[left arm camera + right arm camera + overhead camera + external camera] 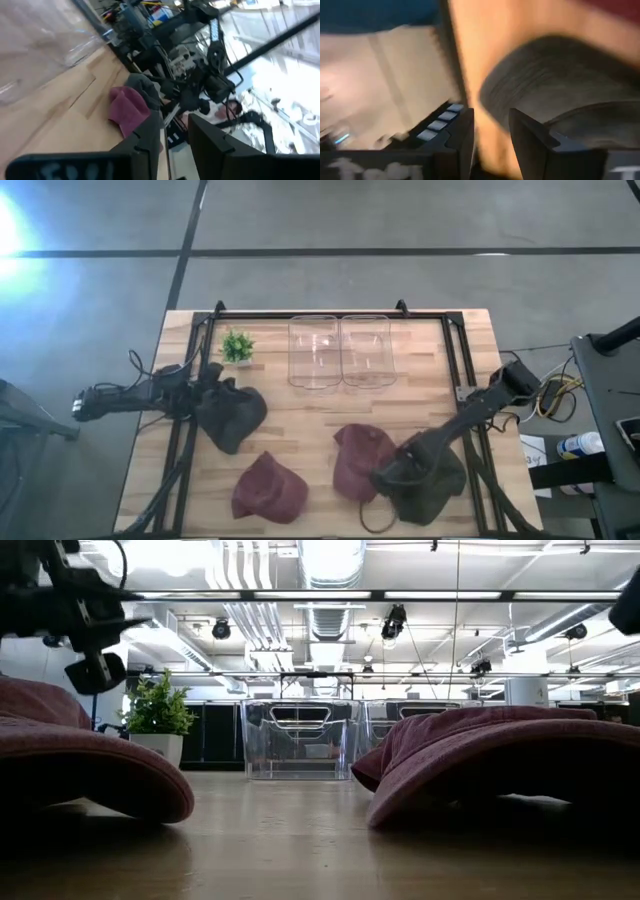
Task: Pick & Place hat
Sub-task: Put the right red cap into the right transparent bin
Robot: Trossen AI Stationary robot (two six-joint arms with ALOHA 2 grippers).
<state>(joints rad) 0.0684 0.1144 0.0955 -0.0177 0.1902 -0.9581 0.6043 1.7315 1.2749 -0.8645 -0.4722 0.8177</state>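
Several caps lie on the wooden table. A dark one [235,418] sits at the left, right beside my left gripper [212,380], which stands raised above the table in the low view [92,670]. Its fingers [176,125] show a narrow gap with nothing in it. A second dark cap [430,490] lies near the right front. My right gripper [398,470] is down at its left edge, open [492,125], with bare wood between the fingers and the grey cap [560,85] just ahead; whether it touches, I cannot tell. Two maroon caps [268,488] [358,455] rest flat between them.
Two clear plastic bins [315,352] [367,350] stand side by side at the table's far middle. A small potted plant [237,345] is at the far left. A black frame [455,350] runs along the table's edges. The maroon caps [80,760] [500,755] fill the low view's foreground.
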